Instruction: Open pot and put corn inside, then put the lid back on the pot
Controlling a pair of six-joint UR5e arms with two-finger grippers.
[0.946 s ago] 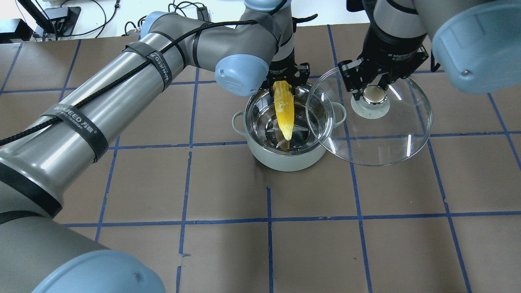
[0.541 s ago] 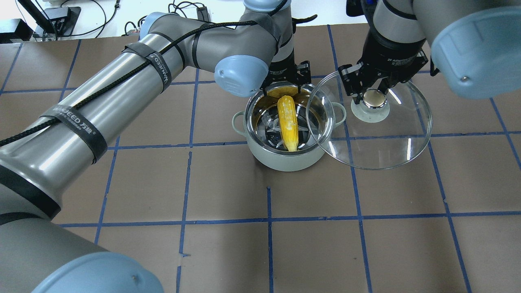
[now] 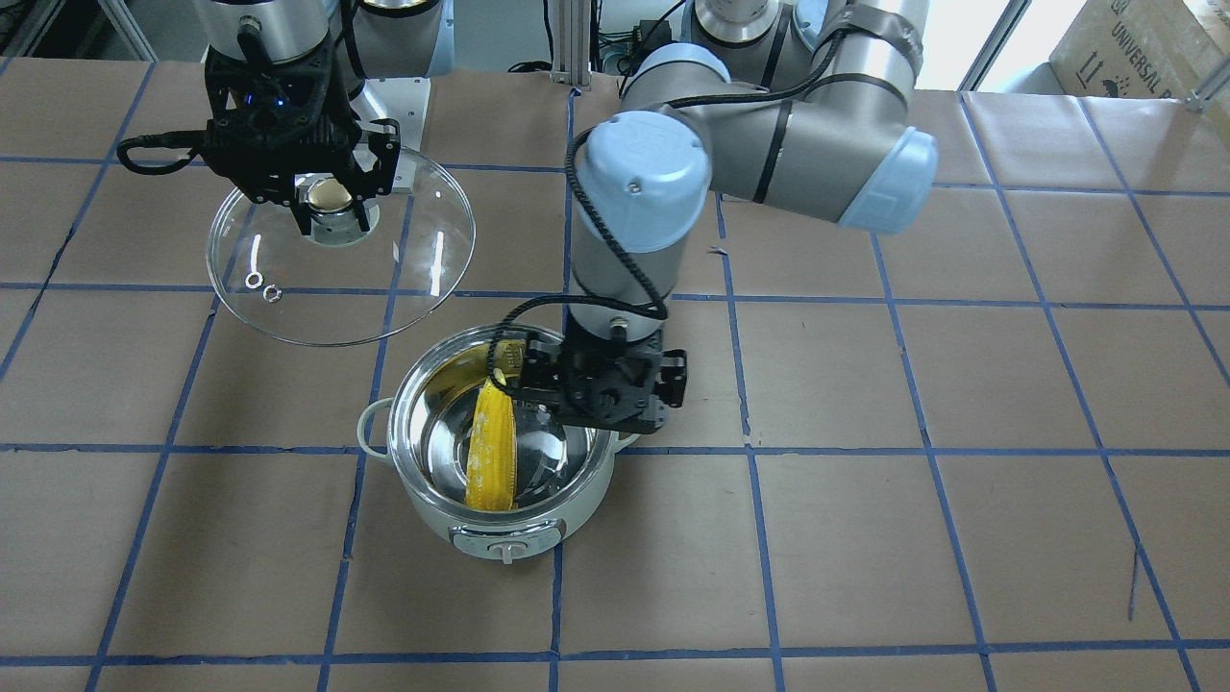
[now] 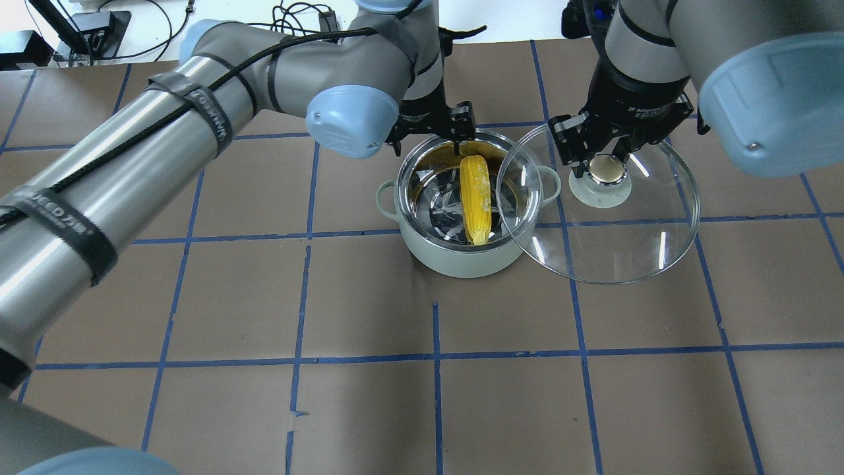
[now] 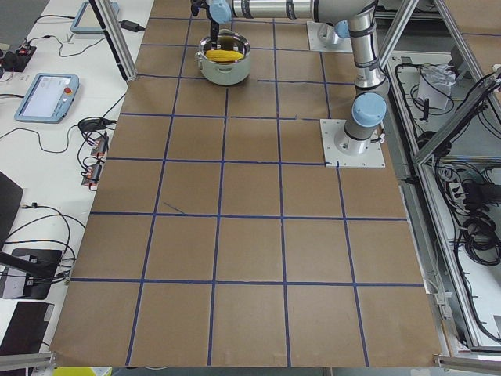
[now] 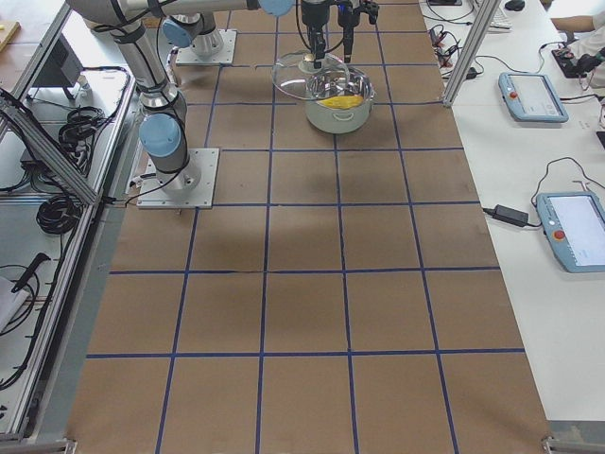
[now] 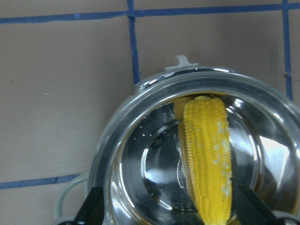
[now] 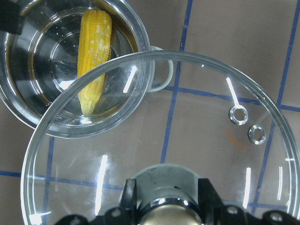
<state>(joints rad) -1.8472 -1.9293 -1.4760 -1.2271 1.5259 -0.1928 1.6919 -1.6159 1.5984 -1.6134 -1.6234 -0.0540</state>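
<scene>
On the brown bench (image 4: 264, 396) sits the pot (image 4: 455, 260) with its top off. The corn (image 4: 476, 198) lies inside it. Over the pot's far rim hangs the left end effector (image 3: 598, 404), fingers spread wide, holding nothing. The right end effector (image 4: 606, 168) squeezes the top of the glass lid (image 4: 613, 244), held up just beside the pot.

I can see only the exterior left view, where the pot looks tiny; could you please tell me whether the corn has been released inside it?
Observer: Yes, the left gripper is open above the round mint-white pot, and the yellow corn cob lies free inside.
Operator: Thank you. Where is the lid?
Observer: The right gripper is shut on the round clear glass lid, holding it off the pot on the robot's right.
Operator: Which way does the cob point?
Observer: Its tapered tip points toward the robot.
</scene>
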